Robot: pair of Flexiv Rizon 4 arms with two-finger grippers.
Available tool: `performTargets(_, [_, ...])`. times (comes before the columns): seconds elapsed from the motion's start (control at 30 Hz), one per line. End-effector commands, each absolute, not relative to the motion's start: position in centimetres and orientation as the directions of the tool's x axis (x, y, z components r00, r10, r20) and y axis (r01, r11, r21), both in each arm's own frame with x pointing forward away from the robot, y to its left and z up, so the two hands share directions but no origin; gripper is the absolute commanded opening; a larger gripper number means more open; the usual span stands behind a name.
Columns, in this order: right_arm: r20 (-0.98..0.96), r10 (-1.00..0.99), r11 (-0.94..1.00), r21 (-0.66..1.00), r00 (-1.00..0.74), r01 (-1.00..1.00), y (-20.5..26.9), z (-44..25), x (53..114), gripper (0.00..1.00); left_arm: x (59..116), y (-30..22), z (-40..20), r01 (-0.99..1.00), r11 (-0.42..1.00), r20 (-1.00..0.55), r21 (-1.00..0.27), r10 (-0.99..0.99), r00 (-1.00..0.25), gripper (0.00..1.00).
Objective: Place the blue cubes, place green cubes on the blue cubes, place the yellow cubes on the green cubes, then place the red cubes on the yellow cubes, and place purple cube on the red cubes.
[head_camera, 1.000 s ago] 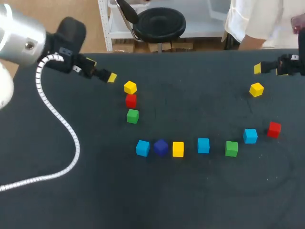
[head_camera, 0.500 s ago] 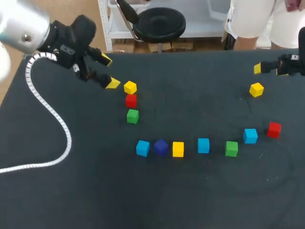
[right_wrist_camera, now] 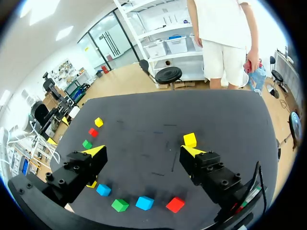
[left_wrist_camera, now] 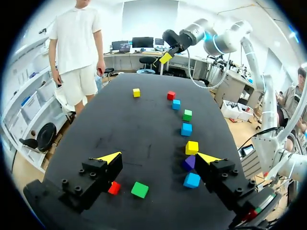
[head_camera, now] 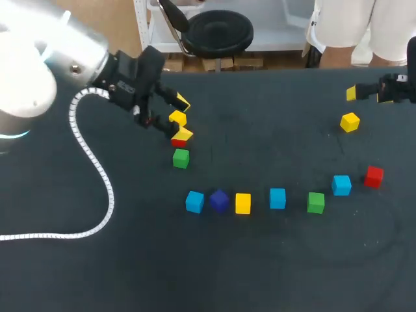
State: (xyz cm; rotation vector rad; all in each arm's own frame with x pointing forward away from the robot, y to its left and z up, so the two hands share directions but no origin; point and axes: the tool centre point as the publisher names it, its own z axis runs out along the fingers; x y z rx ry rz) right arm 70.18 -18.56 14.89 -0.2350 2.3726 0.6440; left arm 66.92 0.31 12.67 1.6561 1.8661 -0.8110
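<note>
Silver left arm point(head_camera: 65, 58) angles down across the dark surface point(head_camera: 260, 273), jaws wide apart over a yellow cube point(head_camera: 176, 117); right arm point(head_camera: 398, 88) sits level, jaws wide.

From the left side the left arm point(head_camera: 45, 71) angles in, left gripper point(head_camera: 182, 119) low, fingers spread wide. At the right edge the right gripper point(right_wrist_camera: 143, 152) hangs, fingers wide apart too.

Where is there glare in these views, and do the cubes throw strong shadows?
Head view: the left arm's silver casing glares nearly white; the matte table shows no hotspot, and the green cube casts hardly any shadow. Left wrist view: even light across the table, no hotspot. Right wrist view: the yellow cube is evenly lit.
</note>
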Motion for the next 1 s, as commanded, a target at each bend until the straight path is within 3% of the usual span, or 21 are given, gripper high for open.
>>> performTargets(0.03, [-0.642, 0.000, 0.865, 0.385, -0.766, -0.323, -18.5, 14.9, 70.1, 1.00, 67.5, -0.6, 12.8, 0.992, 0.032, -0.697, -0.121, 0.709, -0.108, 1.00])
performTargets(0.77, [-0.642, 0.000, 0.865, 0.385, -0.766, -0.323, -18.5, 14.9, 70.1, 1.00, 66.8, 0.1, 12.7, 0.989, 0.076, -0.676, -0.127, 0.723, -0.142, 1.00])
performTargets(1.0, [-0.699, -0.252, 0.775, 0.268, -0.669, -0.572, -14.9, 17.7, 69.4, 1.00, 66.8, 0.1, 12.7, 0.989, 0.076, -0.676, -0.127, 0.723, -0.142, 1.00])
